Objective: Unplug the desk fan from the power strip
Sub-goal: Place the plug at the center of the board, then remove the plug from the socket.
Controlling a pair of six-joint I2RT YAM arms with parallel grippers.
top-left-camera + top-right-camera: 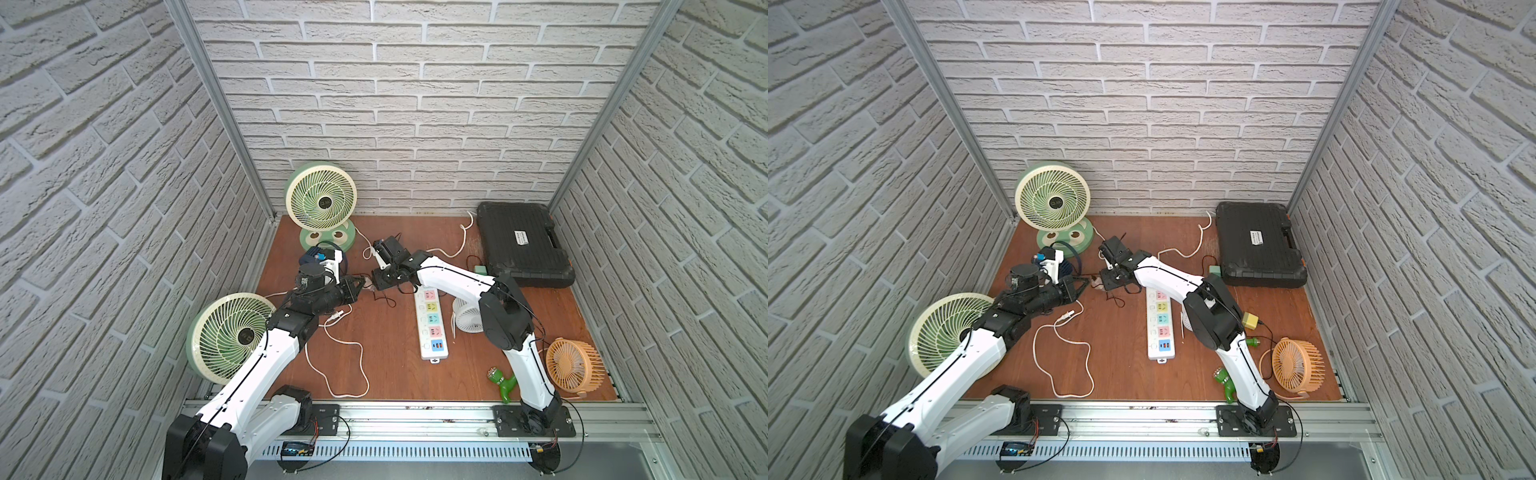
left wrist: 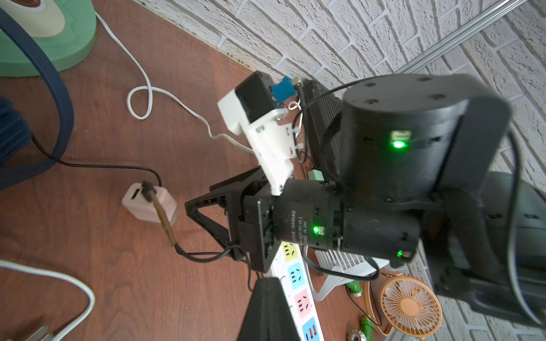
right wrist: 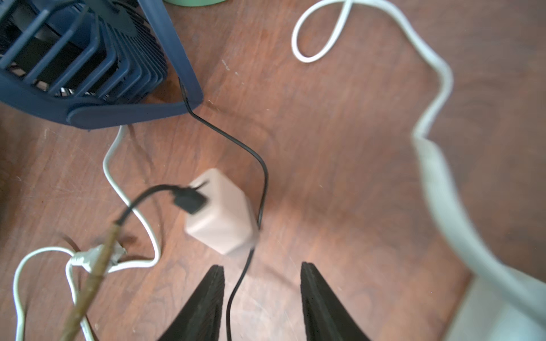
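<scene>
The white power strip [image 1: 432,328] [image 1: 1160,328] [image 2: 298,283] with pastel sockets lies mid-table, and no plug shows in its visible sockets. A pink adapter [image 3: 220,212] [image 2: 147,203] lies loose on the wood to its far left. A black cable [image 3: 260,165] runs from the adapter to the navy desk fan [image 3: 74,59] [image 1: 320,254]. My right gripper [image 3: 261,264] [image 2: 199,195] is open just short of the adapter. The black cable passes loosely between its fingers. My left gripper [image 2: 267,280] [image 1: 362,282] is nearly shut, most likely on something thin, facing the right one.
Two green fans [image 1: 321,199] [image 1: 230,332] stand at the left. A black tool case [image 1: 523,245] is at the back right, with a small white fan [image 1: 467,318], an orange fan [image 1: 571,365] and a green toy [image 1: 505,382] on the right. White cords [image 1: 345,361] loop across the table.
</scene>
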